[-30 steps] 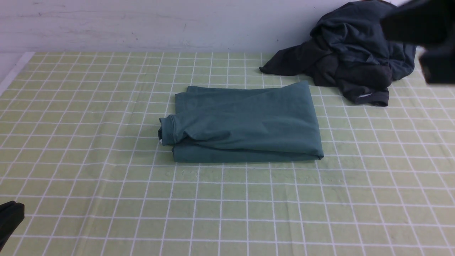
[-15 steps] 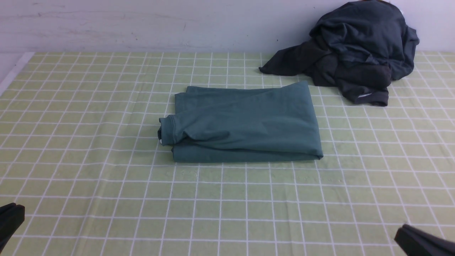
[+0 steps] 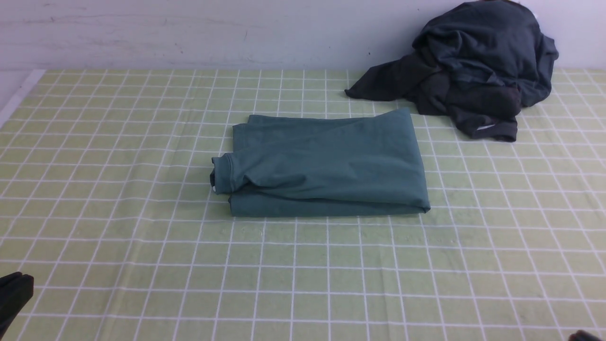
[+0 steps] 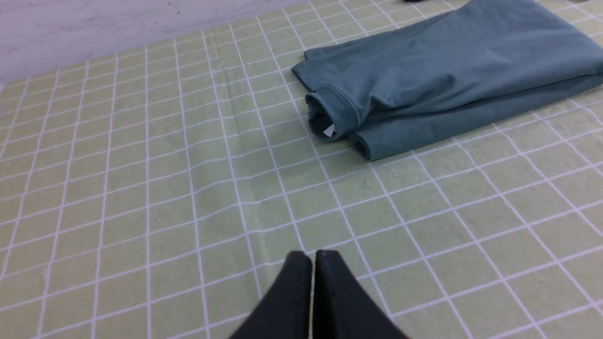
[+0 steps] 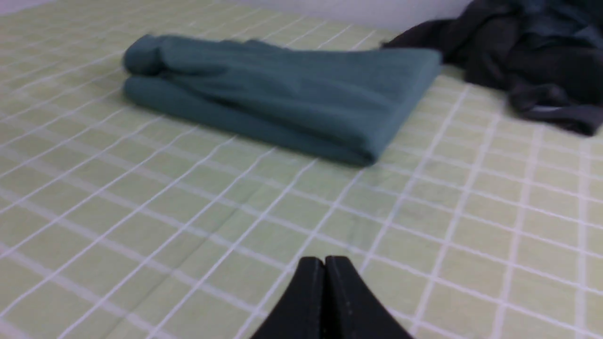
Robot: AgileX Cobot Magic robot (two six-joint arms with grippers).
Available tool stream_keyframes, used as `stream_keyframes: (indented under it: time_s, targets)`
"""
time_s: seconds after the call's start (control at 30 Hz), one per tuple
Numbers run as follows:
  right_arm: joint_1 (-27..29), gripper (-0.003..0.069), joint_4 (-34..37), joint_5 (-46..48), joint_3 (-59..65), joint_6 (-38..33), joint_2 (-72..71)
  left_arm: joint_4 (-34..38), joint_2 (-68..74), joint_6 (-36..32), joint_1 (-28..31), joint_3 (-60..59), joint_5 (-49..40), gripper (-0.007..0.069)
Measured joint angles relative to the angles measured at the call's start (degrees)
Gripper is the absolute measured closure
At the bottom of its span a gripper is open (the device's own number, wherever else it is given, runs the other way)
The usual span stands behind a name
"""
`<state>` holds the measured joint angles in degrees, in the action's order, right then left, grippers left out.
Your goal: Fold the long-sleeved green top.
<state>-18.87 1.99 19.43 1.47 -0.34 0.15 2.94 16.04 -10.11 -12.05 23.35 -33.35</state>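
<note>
The green long-sleeved top (image 3: 326, 163) lies folded into a flat rectangle in the middle of the checked cloth, its neck opening with a white label (image 4: 329, 130) at the left end. My left gripper (image 4: 313, 256) is shut and empty, low at the front left (image 3: 14, 291), well short of the top (image 4: 447, 75). At the front right, my right gripper (image 5: 325, 262) is shut and empty too, apart from the top (image 5: 282, 94). Only a dark sliver of it (image 3: 584, 336) shows at the front view's bottom right corner.
A crumpled dark charcoal garment (image 3: 473, 71) is heaped at the back right against the white wall, close to the top's far right corner; it shows again in the right wrist view (image 5: 527, 61). The green checked tablecloth (image 3: 142, 237) covers the table, whose left edge (image 3: 16, 99) shows.
My right arm has come down from the upper right of the front view to the bottom right corner, almost out of frame. The top and my left gripper have stayed put.
</note>
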Motion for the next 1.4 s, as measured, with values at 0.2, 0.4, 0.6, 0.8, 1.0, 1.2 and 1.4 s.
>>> stream_keyframes:
  time_s: [0.2,0.4,0.6,0.8,1.0,1.2,1.4]
  targets:
    - [11.70,0.0673,-4.52,0.56,-0.04,9.72,-0.76,-0.06,0.00,0.00,0.00,0.00,-0.79,0.0627]
    - [16.02,0.0673,-4.88,0.63,-0.04,8.65,-0.76,-0.06,0.00,0.00,0.00,0.00,-1.11,0.0627]
    - [16.13,0.0673,-5.08,0.74,-0.06,7.84,-0.76,-0.06,0.00,0.00,0.00,0.00,-1.11,0.0627]
    - [16.13,0.0673,-5.12,0.77,-0.11,7.85,-0.76,-0.06,0.00,0.00,0.00,0.00,-1.11,0.0627]
    - [16.13,0.0673,-5.21,0.81,-0.11,7.84,-0.76,-0.11,-1.84,0.00,0.00,-1.09,-0.66,0.0627]
    - [16.13,0.0673,-5.24,0.89,-0.11,7.84,-0.76,-0.06,-14.78,0.00,0.94,-8.79,0.43,0.0627]
    - [16.13,0.0673,-5.32,0.95,-0.11,7.79,-0.76,-1.08,-16.67,0.12,4.89,-19.30,5.96,0.0627]
